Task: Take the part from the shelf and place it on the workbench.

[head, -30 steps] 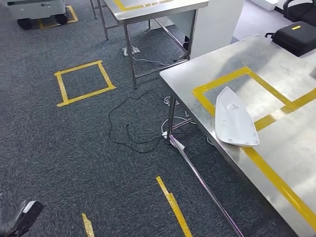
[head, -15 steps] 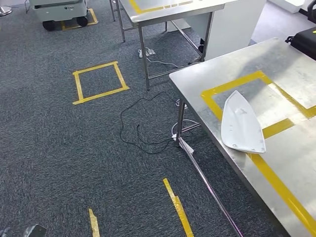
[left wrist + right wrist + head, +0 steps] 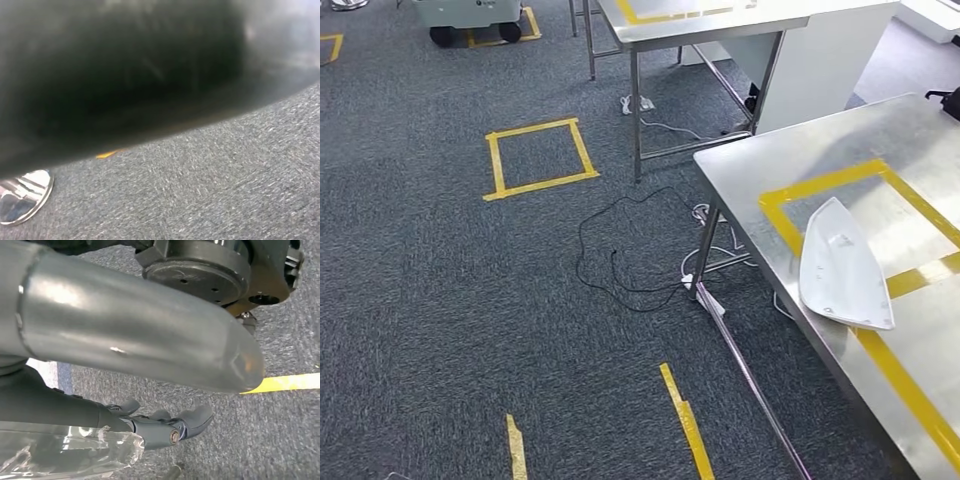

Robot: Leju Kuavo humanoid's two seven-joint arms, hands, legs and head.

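The white curved part [image 3: 842, 266] lies flat on the steel workbench [image 3: 803, 150] at the right of the head view, near its front edge. It rests across a line of the yellow tape outline [image 3: 818, 185]. In the right wrist view my right hand [image 3: 166, 427] hangs over grey carpet. Its thick grey thumb [image 3: 151, 340] is held apart from the darker fingers [image 3: 188, 421], and nothing is between them. The left wrist view is a dark blur above carpet.
A second steel table [image 3: 697, 20] stands at the back with a white panel [image 3: 818, 60] beside it. A black cable [image 3: 622, 250] and a power strip [image 3: 701, 295] lie by the workbench leg. Yellow tape marks the carpet: a square [image 3: 539, 158] and short strips [image 3: 686, 420].
The whole picture has shifted to the right, so the camera has turned left. The part stays put on the workbench. My left hand has dropped out of the lower left corner.
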